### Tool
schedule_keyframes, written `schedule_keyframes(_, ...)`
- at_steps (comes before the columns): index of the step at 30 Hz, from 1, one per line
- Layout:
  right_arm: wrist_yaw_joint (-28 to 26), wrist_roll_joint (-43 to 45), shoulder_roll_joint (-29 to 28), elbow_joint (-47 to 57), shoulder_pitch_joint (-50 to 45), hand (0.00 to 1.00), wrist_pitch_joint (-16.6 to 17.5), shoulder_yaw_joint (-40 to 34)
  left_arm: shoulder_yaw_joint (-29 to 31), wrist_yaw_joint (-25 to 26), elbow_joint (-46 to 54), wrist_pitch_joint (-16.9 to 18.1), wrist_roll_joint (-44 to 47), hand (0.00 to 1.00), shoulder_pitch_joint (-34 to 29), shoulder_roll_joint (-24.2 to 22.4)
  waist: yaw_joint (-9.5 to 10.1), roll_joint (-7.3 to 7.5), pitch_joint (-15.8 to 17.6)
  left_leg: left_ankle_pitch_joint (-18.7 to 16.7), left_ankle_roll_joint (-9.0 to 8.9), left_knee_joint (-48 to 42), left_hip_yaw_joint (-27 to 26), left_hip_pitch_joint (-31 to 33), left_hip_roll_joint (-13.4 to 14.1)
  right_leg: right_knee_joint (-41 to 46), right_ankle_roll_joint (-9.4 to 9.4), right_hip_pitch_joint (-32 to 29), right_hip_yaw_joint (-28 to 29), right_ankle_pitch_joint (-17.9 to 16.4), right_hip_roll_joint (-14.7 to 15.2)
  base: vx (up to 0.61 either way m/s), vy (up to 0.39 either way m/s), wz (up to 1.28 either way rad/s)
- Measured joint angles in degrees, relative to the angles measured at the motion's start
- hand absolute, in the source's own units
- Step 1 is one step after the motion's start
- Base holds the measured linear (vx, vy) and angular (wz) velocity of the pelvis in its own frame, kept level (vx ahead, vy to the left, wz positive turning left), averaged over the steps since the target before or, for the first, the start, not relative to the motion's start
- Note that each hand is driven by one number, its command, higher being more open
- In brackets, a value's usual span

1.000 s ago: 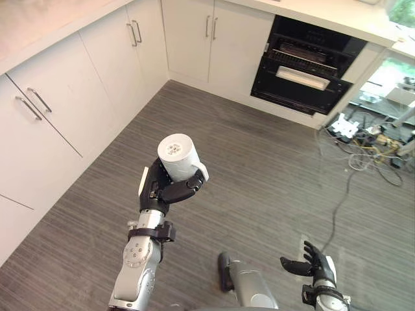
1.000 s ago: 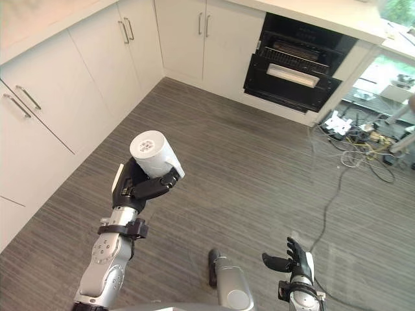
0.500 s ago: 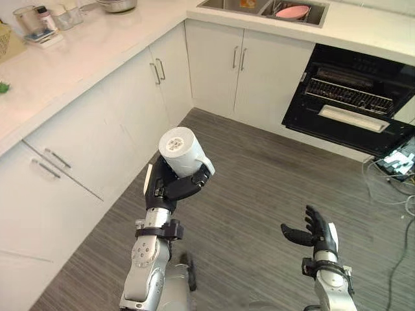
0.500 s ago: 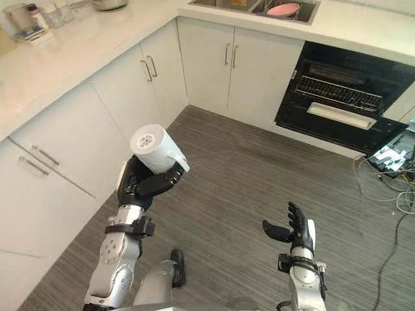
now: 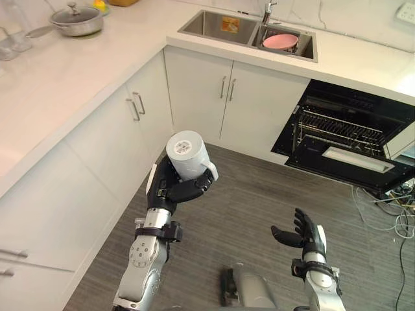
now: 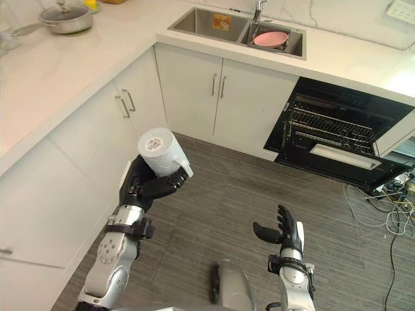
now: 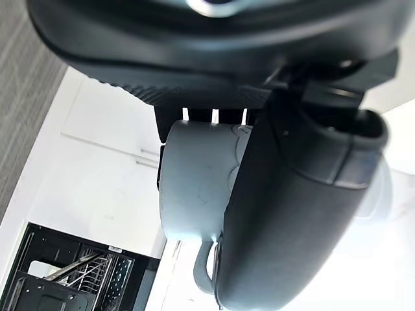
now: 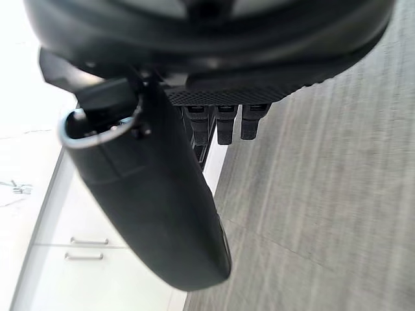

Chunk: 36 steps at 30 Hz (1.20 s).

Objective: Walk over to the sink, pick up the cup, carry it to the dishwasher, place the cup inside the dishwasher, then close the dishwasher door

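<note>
My left hand (image 5: 170, 189) is raised in front of me, shut on a white cup (image 5: 187, 154) that is held bottom-up; its fingers and thumb wrap the cup's body (image 7: 194, 188). The right hand (image 5: 305, 232) is held up at the right, open and holding nothing, fingers (image 8: 224, 120) straight. The dishwasher (image 5: 347, 142) stands open at the right under the counter, its door (image 5: 350, 165) folded down and a wire rack (image 5: 337, 126) showing inside. The sink (image 5: 249, 34) is set in the counter at the top centre, with a pink bowl (image 5: 280, 41) in its right basin.
White cabinets (image 5: 97, 155) run along the left and across the back under a white counter (image 5: 71, 71). A lidded pan (image 5: 76, 19) sits on the counter at far left. Cables and a power strip (image 5: 395, 201) lie on the grey wood floor (image 5: 259, 201) at right.
The camera view has swung and moved nearer the sink and dishwasher, bringing both fuller into view. The left hand still holds the cup the same way; the right hand stays open.
</note>
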<state>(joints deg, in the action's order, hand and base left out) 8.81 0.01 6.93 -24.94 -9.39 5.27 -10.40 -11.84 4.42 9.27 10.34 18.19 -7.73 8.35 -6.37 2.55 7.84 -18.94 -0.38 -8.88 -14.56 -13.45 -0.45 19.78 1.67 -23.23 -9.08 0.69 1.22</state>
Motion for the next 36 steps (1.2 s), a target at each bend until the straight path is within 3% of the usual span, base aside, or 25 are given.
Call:
schedule_keyframes(1, 0.0, -0.2, 0.9, 0.0, -0.3, 0.90, -0.5, -0.3, 0.1, 0.0, -1.5, -0.1, 0.0, 0.30, 0.0, -1.0, -0.44, -1.77, -0.7, -0.8, -1.32, -2.2, 0.4, -0.8, 1.4, 2.2, 0.82, 0.2, 0.4, 2.7, -0.6, 0.67, -0.083, 0.26)
schedule_keyframes(2, 0.0, -0.2, 1.0, 0.4, -0.4, 0.90, -0.9, -0.5, 0.1, 0.1, -2.2, -0.2, 0.0, 0.30, 0.1, -1.5, -0.54, -2.86, -0.8, -0.8, -1.38, -5.3, 0.7, 0.1, 2.7, 2.5, 1.23, 1.2, -0.1, 1.4, -1.2, 0.67, -0.111, 0.10)
schedule_keyframes(3, -0.1, -0.2, 1.0, 2.2, -0.8, 0.90, -1.5, -0.5, 0.4, 0.2, -3.1, -0.3, 0.0, 0.30, 0.5, -2.5, -0.58, -3.91, -0.3, 0.1, -2.88, -15.7, 1.0, 2.9, 5.1, 2.4, 1.93, 3.7, -0.7, -0.3, -2.3, 0.51, -0.098, 0.08)
schedule_keyframes(4, -0.1, -0.1, 1.0, 4.2, -1.7, 0.90, -1.8, -0.5, 0.5, 0.2, -3.1, -0.5, 0.0, 0.30, 0.5, -3.2, -0.47, -4.48, 0.0, 1.8, -4.73, -23.1, 1.0, 5.1, 6.9, 1.7, 2.64, 5.8, -1.0, -1.0, -3.2, 0.75, -0.148, -0.08)
schedule_keyframes(5, 0.0, -0.1, 0.7, 10.3, -4.2, 0.90, -1.8, -0.3, 0.8, 0.2, -3.1, -0.7, -0.1, 0.30, 0.2, -4.2, 0.97, -4.93, 0.3, 7.4, -5.74, -40.6, 1.5, 10.7, 11.3, -1.2, 3.00, 12.0, -0.2, -2.8, -4.9, 0.60, -0.123, -0.23)
schedule_keyframes(7, 0.5, -0.1, 0.1, 15.6, -5.1, 0.90, -1.5, -0.4, 0.5, 0.2, -2.4, -0.7, -0.1, 0.30, -0.2, -4.9, 1.89, -4.92, 0.3, 6.4, -5.47, -51.3, 1.4, 15.6, 15.0, -4.9, 3.39, 18.5, 1.1, -3.4, -6.4, 0.55, -0.085, -0.34)
schedule_keyframes(9, 1.3, -0.1, 0.1, 20.0, -4.2, 0.90, 1.0, -0.4, 0.2, -0.1, -0.5, -0.6, -0.1, 0.30, -0.5, -5.0, 2.91, -4.48, 0.2, 3.6, -2.90, -53.2, 1.2, 22.7, 16.9, -8.8, 3.23, 23.7, 4.1, -4.2, -6.3, 0.52, -0.006, -0.57)
schedule_keyframes(10, 1.6, 0.2, 0.1, 20.4, -2.5, 0.90, 2.0, -0.5, 0.3, -0.1, 0.2, -0.5, -0.1, 0.30, -0.5, -5.0, 3.79, -4.43, 0.2, 1.9, -1.52, -48.9, 1.2, 25.7, 16.8, -9.8, 2.67, 25.4, 6.4, -4.7, -5.9, 0.34, 0.068, -0.76)
schedule_keyframes(11, 1.7, 0.4, 0.1, 20.4, -1.9, 0.90, 2.0, -0.5, 0.4, -0.1, 0.2, -0.4, -0.1, 0.30, -0.5, -5.0, 4.23, -4.31, 0.2, 1.2, -1.37, -45.6, 1.7, 26.8, 16.2, -9.9, 2.36, 26.1, 7.7, -5.2, -5.5, 0.48, 0.188, -0.82)
schedule_keyframes(14, 2.3, 0.4, 0.3, 19.1, -0.3, 0.90, 2.0, -0.6, 0.6, -0.1, 0.0, -0.4, -0.1, 0.30, -0.8, -4.9, 4.42, -3.74, 0.4, 1.7, -2.84, -25.0, 10.7, 29.3, 9.4, -8.6, -0.26, 28.3, 12.8, -9.9, -2.4, 0.40, 0.272, -0.79)
schedule_keyframes(15, 2.6, 0.4, 0.6, 17.8, 0.0, 0.90, 2.0, -0.6, 0.8, 0.1, 0.0, -0.3, -0.1, 0.30, -0.8, -5.1, 4.46, -4.20, 0.2, 6.5, -4.69, -16.5, 14.8, 28.8, 7.3, -6.7, -1.89, 27.9, 15.3, -12.4, -1.6, 0.46, 0.379, -1.08)
schedule_keyframes(16, 2.6, 0.4, 0.8, 16.7, -0.2, 0.90, 1.8, -0.6, 1.1, 0.3, 0.0, -0.2, -0.1, 0.30, -1.0, -5.0, 4.42, -4.72, -0.3, 13.4, -3.66, -14.8, 14.8, 27.0, 6.5, -4.2, -3.76, 27.9, 17.9, -14.8, -1.2, 0.40, 0.333, -0.98)
schedule_keyframes(18, 2.8, 0.5, 0.0, 15.8, -0.8, 0.90, 1.2, -0.5, 1.7, 0.6, -0.1, -0.2, -0.2, 0.30, -0.7, -4.3, 3.38, -2.50, -1.0, 9.6, -1.16, -18.6, 11.5, 27.5, 4.7, -2.4, -5.00, 27.3, 20.2, -17.1, 1.8, 0.43, 0.333, -0.71)
schedule_keyframes(20, 2.9, 0.5, -0.1, 15.9, -0.6, 0.90, 1.2, -0.5, 1.8, 0.7, -0.1, -0.2, -0.2, 0.30, -0.6, -3.8, 3.44, -1.66, -1.3, 6.8, 0.43, -20.3, 7.7, 27.5, 4.2, -0.6, -5.87, 25.8, 22.5, -17.6, 3.4, 0.40, 0.301, -0.80)
schedule_keyframes(22, 2.7, 0.5, -1.0, 15.8, 1.3, 0.90, 1.2, -0.1, 1.7, 0.8, -0.1, -0.6, -0.2, 0.30, -0.7, -2.2, 3.78, -1.37, -1.1, 4.9, 1.97, -17.3, 2.9, 23.0, 3.7, 10.5, -11.06, 20.0, 19.2, -16.7, 5.4, 0.31, 0.236, -0.96)
schedule_keyframes(23, 2.7, 0.5, -1.3, 15.7, 1.7, 0.90, 1.2, 0.2, 1.8, 0.8, -0.2, -0.6, -0.2, 0.30, -0.7, -1.8, 3.88, -1.26, -1.1, 4.8, 2.12, -15.7, 1.7, 20.8, 3.6, 14.0, -11.68, 18.5, 17.4, -16.4, 6.5, 0.29, 0.178, -1.00)
schedule_keyframes(25, 2.5, 0.3, -1.3, 15.8, 2.8, 0.90, 1.3, 2.3, 1.9, 1.7, -0.1, -0.6, -0.1, 0.30, -1.2, -1.7, 3.54, -1.56, -1.6, 4.8, 2.17, -9.6, -2.2, 13.6, 4.0, 20.5, -7.56, 13.8, 7.5, -18.7, 7.9, 0.24, 0.110, -0.85)
schedule_keyframes(26, 2.4, 0.3, -1.3, 15.8, 3.3, 0.90, 1.3, 2.7, 2.0, 1.8, 0.1, -0.3, -0.1, 0.30, -1.1, -1.8, 3.57, -1.47, -1.7, 4.8, 2.12, -8.4, -3.1, 12.6, 4.3, 20.5, -6.64, 12.3, 5.6, -19.2, 7.8, 0.21, 0.041, -0.68)
schedule_keyframes(28, 2.3, 0.3, -1.3, 15.9, 5.5, 0.90, 1.3, 3.2, 2.6, 1.8, 0.2, 0.4, -0.1, 0.30, -0.7, -2.1, 3.28, -1.49, -1.7, 4.7, 1.63, -5.8, -5.9, 10.1, 5.3, 16.2, -4.41, 7.1, -0.1, -19.4, 7.0, 0.22, -0.030, -0.72)
schedule_keyframes(29, 2.3, 0.3, -1.3, 15.9, 6.5, 0.90, 1.3, 3.3, 3.2, 1.8, 0.1, 0.4, -0.1, 0.30, -0.6, -2.3, 3.08, -1.76, -1.5, 4.6, 0.93, -4.8, -7.4, 9.1, 6.1, 11.4, -2.70, 5.4, -2.5, -17.9, 6.0, 0.25, -0.074, -0.77)
schedule_keyframes(31, 2.3, 0.3, -1.2, 15.9, 7.4, 0.90, 1.3, 3.8, 4.3, 1.8, -0.3, 0.4, -0.1, 0.30, -0.6, -2.3, 2.62, -1.25, -1.5, 3.9, -0.84, -3.8, -9.3, 6.8, 6.7, -0.4, -0.54, 4.6, -6.4, -9.2, 4.5, 0.35, -0.120, -0.51)
schedule_keyframes(32, 2.3, 0.3, -0.7, 16.2, 7.2, 0.90, 1.3, 4.2, 4.7, 1.9, -1.0, 0.4, -0.2, 0.30, -0.6, -2.2, 1.51, -1.14, -1.6, 2.4, -3.14, -3.8, -9.1, 4.6, 6.8, -4.2, 1.81, 6.6, -7.0, 1.4, 3.7, 0.44, -0.134, -0.36)
schedule_keyframes(33, 2.4, 0.3, 0.4, 16.5, 7.4, 0.90, 1.3, 4.2, 4.7, 2.0, -2.4, 0.3, -0.2, 0.30, -0.2, -3.0, 1.46, -3.49, -1.6, 1.8, -4.19, -4.0, -9.2, 3.8, 9.1, -3.9, 2.29, 7.5, -6.8, 0.5, 1.5, 0.38, -0.125, -0.37)
schedule_keyframes(36, 2.3, 0.2, 0.9, 19.2, 6.4, 0.90, 1.3, 4.1, 3.7, 1.8, -3.1, 0.3, -0.2, 0.30, 1.2, -3.3, 0.99, -4.25, -1.4, 1.9, -4.30, -13.7, -6.1, 5.8, 12.5, -2.7, 3.24, 9.1, -6.0, -3.2, -1.4, 0.34, -0.191, -0.33)
